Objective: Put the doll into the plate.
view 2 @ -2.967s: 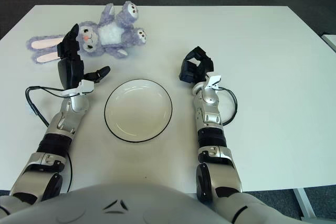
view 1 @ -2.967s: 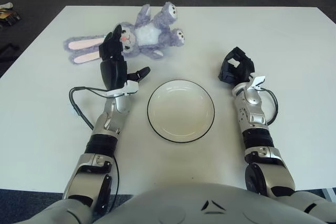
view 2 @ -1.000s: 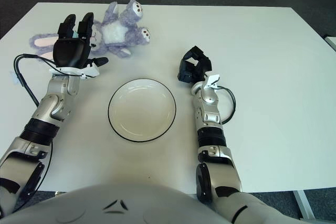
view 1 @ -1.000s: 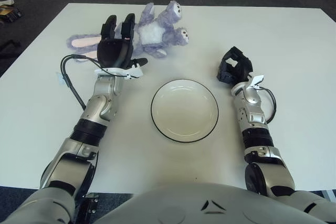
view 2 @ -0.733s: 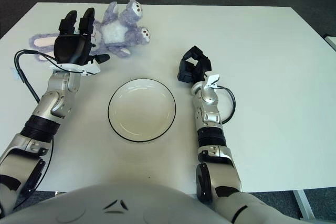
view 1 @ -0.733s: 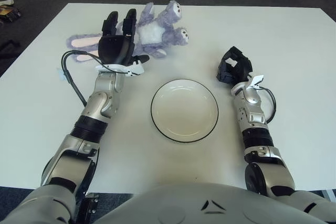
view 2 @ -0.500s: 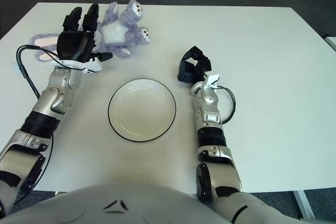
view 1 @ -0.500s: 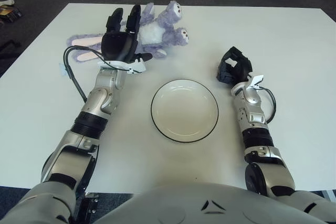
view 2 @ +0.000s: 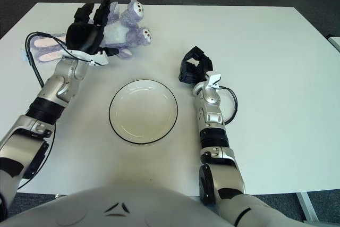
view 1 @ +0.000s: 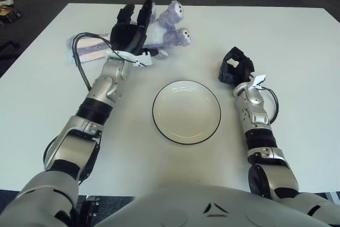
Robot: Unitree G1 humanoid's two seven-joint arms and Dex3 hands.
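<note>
Plate (view 1: 186, 111) sits centre of bench (view 1: 297, 51), nothing in it. Right hand (view 1: 235, 71) shows just right of the plate, fingers curled, holding nothing. Left hand (view 1: 129, 33) is beyond the plate to the left, fingers spread over the doll's (view 1: 170, 25) head. Doll lies on the bench under and right of that hand, ears trailing left; not gripped.

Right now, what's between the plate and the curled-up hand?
Nothing: only bare white table separates the plate from the right hand, seen in both eye views.
</note>
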